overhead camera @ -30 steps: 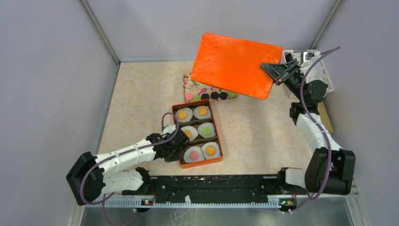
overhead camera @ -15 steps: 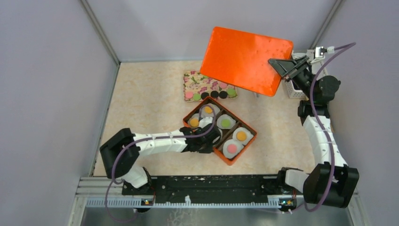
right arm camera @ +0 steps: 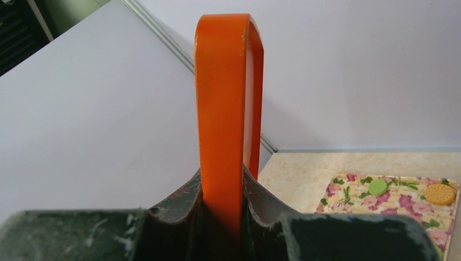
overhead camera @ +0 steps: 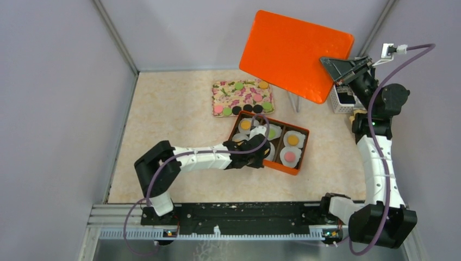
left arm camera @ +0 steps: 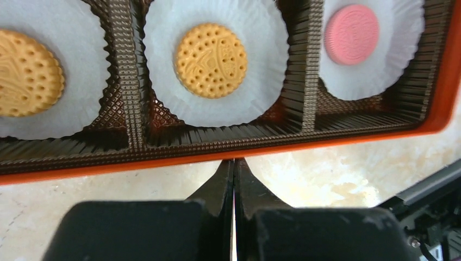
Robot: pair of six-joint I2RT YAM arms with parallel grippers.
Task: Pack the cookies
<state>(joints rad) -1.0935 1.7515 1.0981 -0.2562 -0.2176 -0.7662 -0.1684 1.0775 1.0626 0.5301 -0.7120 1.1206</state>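
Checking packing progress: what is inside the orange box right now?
Six white paper cups, one cookie each. From above: orange cookie, green cookie, another orange, pink cookie. The left arm hides two cups there; the left wrist view shows both hold orange cookies.

Jaws shut at tray (left arm camera: 348,140) edge, cookies (left arm camera: 211,53) in cups (left arm camera: 260,30).

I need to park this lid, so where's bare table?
The widest bare tabletop lies between the left wall and the floral board and cookie box. A narrower strip runs between box and right arm. Board-to-box gap is crowded.
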